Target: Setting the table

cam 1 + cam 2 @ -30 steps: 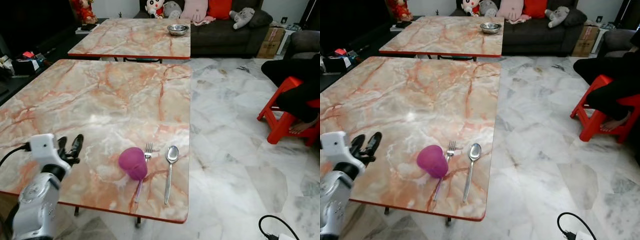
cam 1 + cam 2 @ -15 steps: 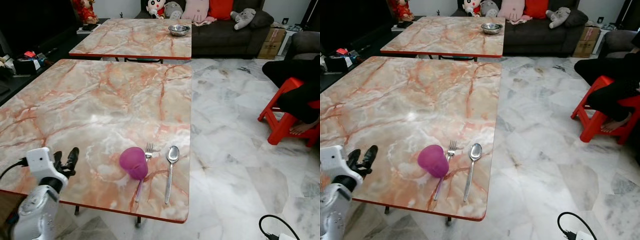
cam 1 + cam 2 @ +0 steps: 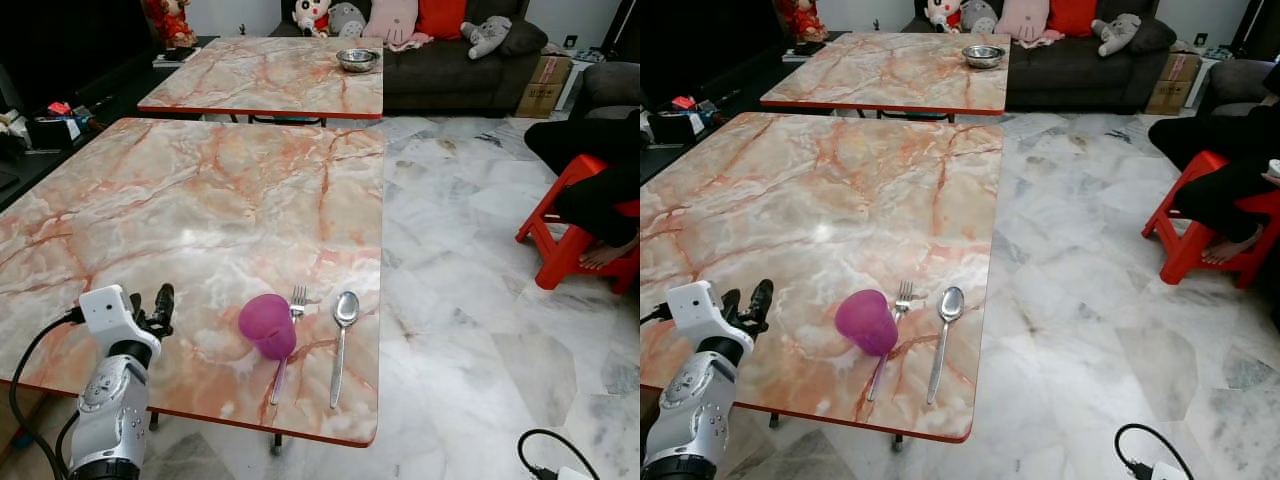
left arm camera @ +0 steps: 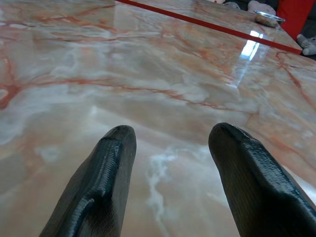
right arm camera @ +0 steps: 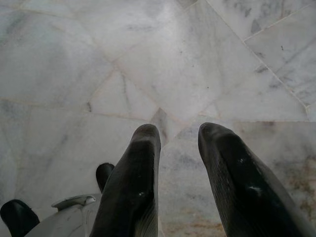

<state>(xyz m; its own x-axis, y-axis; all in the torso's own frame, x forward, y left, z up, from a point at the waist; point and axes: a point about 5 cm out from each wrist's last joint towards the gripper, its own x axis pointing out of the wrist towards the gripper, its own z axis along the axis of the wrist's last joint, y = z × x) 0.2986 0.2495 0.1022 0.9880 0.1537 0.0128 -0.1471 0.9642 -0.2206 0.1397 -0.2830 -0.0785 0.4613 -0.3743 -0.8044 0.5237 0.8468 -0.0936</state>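
Standing upright near the front edge of the table [image 3: 180, 200], the purple cup [image 3: 268, 326] has its mouth turned up and its base by the fork [image 3: 287, 340], whose tines show just beside the cup while its handle runs back to the front edge. Whether anything is inside the cup cannot be told. Just right of the fork lies the spoon [image 3: 341, 340], bowl toward the far edge, handle toward the front edge, roughly parallel to the fork. Cup, fork and spoon lie where they lay a second ago. The left gripper [image 3: 158, 305] has shifted right along the front edge since then, closer to the cup yet apart from it; its jaws are spread and pinch nothing, hanging low over bare marble. The right gripper [image 5: 177, 143] hangs over the floor [image 3: 480, 300], jaws slightly parted and empty. On the far table [image 3: 270, 75] stands a metal bowl [image 3: 356, 59], its contents too small to make out.
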